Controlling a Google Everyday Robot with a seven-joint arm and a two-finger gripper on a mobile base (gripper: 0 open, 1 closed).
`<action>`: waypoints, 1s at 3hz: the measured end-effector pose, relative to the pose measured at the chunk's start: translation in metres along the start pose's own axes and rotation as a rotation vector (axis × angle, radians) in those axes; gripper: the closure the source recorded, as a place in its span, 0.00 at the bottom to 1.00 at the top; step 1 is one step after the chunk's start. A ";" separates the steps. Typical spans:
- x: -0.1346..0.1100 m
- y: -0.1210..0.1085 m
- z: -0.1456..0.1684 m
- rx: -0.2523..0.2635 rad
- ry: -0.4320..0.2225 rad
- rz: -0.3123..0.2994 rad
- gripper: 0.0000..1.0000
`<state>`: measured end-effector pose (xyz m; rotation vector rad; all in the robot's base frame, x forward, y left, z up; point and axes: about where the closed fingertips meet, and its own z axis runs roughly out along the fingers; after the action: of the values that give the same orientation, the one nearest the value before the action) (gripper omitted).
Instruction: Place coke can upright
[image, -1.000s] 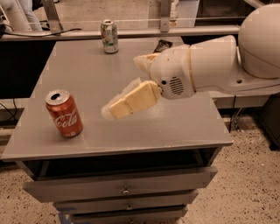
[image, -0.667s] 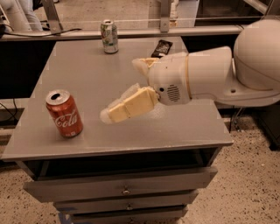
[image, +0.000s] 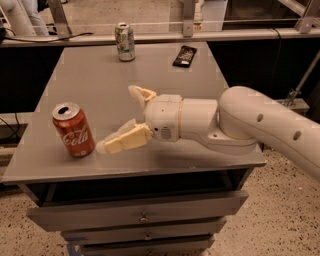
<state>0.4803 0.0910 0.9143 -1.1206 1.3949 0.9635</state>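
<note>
The red coke can (image: 73, 130) stands upright near the front left corner of the grey table (image: 95, 85), silver top up. My gripper (image: 119, 119) is just to the right of the can, low over the table, with its two cream fingers spread wide apart and nothing between them. The lower finger (image: 122, 141) points at the can with its tip a short gap from it. The upper finger (image: 140, 93) is farther back.
A green-and-white can (image: 125, 41) stands upright at the table's back edge. A dark flat packet (image: 184, 55) lies at the back right. Drawers (image: 142, 215) sit under the tabletop. A rail runs behind the table.
My arm has swung down and left, bringing the open gripper lower and closer to the coke can. The can has stayed upright in the same spot.
</note>
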 end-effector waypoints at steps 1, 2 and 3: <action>0.017 -0.003 0.030 -0.033 -0.065 -0.031 0.00; 0.026 0.004 0.057 -0.072 -0.087 -0.050 0.00; 0.034 0.012 0.075 -0.103 -0.083 -0.057 0.00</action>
<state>0.4866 0.1623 0.8716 -1.1770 1.2517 1.0384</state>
